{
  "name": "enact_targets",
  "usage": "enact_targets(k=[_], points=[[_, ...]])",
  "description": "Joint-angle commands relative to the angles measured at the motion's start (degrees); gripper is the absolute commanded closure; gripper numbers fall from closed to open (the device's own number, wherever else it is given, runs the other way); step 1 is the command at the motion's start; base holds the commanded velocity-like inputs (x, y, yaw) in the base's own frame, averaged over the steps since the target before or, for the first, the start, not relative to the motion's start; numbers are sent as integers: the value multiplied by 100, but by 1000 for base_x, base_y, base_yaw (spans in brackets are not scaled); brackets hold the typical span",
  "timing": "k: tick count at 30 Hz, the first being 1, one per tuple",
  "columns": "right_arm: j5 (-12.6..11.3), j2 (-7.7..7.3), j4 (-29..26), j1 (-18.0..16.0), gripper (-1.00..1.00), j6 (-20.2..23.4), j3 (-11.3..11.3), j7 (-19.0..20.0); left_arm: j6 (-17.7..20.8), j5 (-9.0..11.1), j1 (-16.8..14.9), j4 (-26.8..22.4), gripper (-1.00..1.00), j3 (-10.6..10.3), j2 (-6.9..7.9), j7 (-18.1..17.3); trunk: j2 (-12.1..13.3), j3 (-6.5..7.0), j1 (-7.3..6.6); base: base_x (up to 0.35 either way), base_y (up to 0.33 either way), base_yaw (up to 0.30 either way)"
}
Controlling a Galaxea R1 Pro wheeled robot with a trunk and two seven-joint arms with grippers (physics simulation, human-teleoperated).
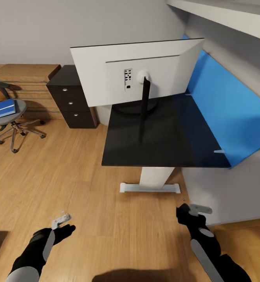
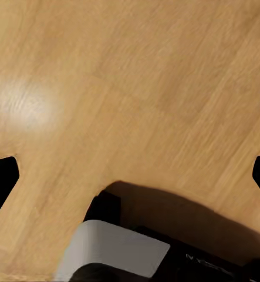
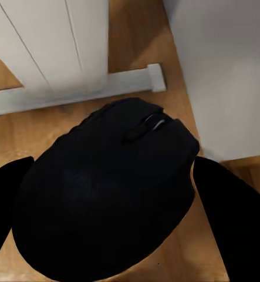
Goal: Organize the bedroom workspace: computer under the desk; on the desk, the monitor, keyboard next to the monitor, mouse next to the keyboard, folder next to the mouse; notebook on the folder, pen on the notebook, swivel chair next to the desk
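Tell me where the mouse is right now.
The mouse sits between the right gripper's fingers, held low over the wooden floor beside the desk's white leg.

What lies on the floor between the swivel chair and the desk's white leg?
In the head view, only bare wooden floor lies between the swivel chair and the desk's white leg. The black drawer unit stands further back, against the wall.

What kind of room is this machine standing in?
It looks like a home office corner, perhaps in a bedroom. A glossy black desk carries a monitor seen from behind, a swivel chair with a blue folder on its seat stands nearby, and the floor is wood.
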Motion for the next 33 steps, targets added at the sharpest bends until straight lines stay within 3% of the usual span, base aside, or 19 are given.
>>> enact_targets(k=[1,2,3,5,6,9,13,17,19,22,27,33], points=[[-33,21,243,14,100,-108,34,-57,-329,-101,-5,445,-100,-9,-2,-24,37,15,-22,-11,3,0],[-32,46,373,22,100,-200,39,-59,-515,-162,-5,648,-100,-24,-2,-22,77,33,-44,-9,3,0],[-4,246,1509,46,100,-1260,58,-60,-2115,-851,-5,2146,-100,-92,-6,9,118,51,-66,-1,0,0],[15,283,2050,49,100,-1654,134,-50,-2920,-1154,-5,2889,-100,-95,13,32,198,87,-110,0,0,0],[33,306,2608,52,100,-2217,258,-34,-3497,-1309,-5,3555,-100,-100,38,49,238,105,-132,0,0,0],[48,395,3352,53,100,-3079,390,-22,-3765,-1359,-1,3881,-100,-104,36,154,358,163,-198,0,0,0],[83,755,4413,53,100,-4561,521,-34,-4286,-1387,85,4045,-100,-105,25,603,519,262,-286,0,0,0],[350,940,4908,53,100,-5023,534,-47,-4497,-1391,123,4070,-100,-105,22,729,679,368,-374,0,0,0],[557,975,5180,49,100,-5199,531,-48,-4543,-1392,130,4074,-100,-105,19,755,759,422,-418,0,0,0],[797,1003,5716,40,100,-5821,527,-38,-4578,-1388,140,4076,-100,-106,19,776,880,503,-484,0,0,0],[865,1007,5950,36,100,-6248,522,-35,-4592,-1372,142,4077,-100,-106,24,790,1080,638,-593,0,0,0],[880,998,6000,36,100,-6340,514,-34,-4597,-1369,144,4079,-100,-106,31,792,1321,800,-725,-12,0,0]])
